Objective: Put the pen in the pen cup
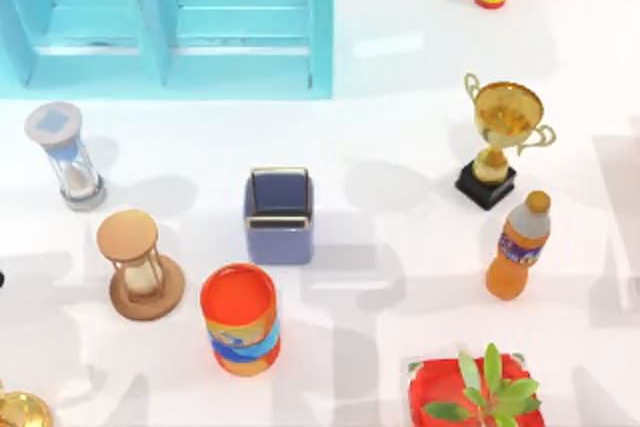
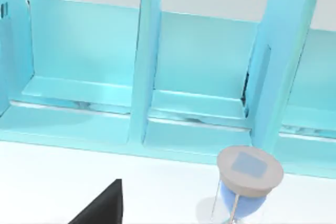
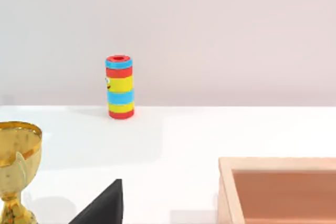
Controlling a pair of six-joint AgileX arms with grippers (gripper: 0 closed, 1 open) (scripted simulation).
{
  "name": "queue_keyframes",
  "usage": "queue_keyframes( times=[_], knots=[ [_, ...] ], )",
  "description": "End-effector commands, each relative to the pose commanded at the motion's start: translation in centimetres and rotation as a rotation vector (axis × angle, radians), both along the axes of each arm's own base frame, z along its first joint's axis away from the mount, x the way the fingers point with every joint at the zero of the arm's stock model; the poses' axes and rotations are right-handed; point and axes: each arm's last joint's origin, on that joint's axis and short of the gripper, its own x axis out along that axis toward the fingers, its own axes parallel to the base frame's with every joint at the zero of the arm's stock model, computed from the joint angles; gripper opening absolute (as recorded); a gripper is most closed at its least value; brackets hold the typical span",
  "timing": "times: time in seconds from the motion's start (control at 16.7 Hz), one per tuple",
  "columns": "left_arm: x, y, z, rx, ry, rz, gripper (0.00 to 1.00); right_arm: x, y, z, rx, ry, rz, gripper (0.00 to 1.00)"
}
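Pen cup (image 1: 279,217) sits upright mid-counter (image 1: 400,237) between the orange can (image 1: 240,319) and blue shelf (image 1: 170,22), pen not spotted, can't tell my fingers' state on either arm, so I'd locate the pen first, then drop it in vertically, clear of the divider.

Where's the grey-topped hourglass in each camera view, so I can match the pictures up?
Top view: the grey-topped hourglass stands at the table's left, in front of the turquoise shelf.
Left wrist view: the hourglass stands just before the shelf's base.
Right wrist view: this camera faces the striped can and gold trophy instead.
Shared landmark: the turquoise shelf.
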Motion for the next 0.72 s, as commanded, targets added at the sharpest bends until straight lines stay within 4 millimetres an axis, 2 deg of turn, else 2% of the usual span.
queue_keyframes(
  times=[0.24,0.48,0.6,0.72],
  knots=[
    [2.4,2.5,5.7,-0.141,0.115,0.064,1.0,0.0,0.0,0.0,0.0,0.0,0.0,1.0],
    [7.1,6.9,12.4,-0.238,0.161,0.125,1.0,0.0,0.0,0.0,0.0,0.0,0.0,1.0],
    [9.7,9.7,14.0,-0.273,0.197,0.156,1.0,0.0,0.0,0.0,0.0,0.0,0.0,1.0],
    [12.1,12.6,14.1,-0.331,0.256,0.183,1.0,0.0,0.0,0.0,0.0,0.0,0.0,1.0]
  ],
)
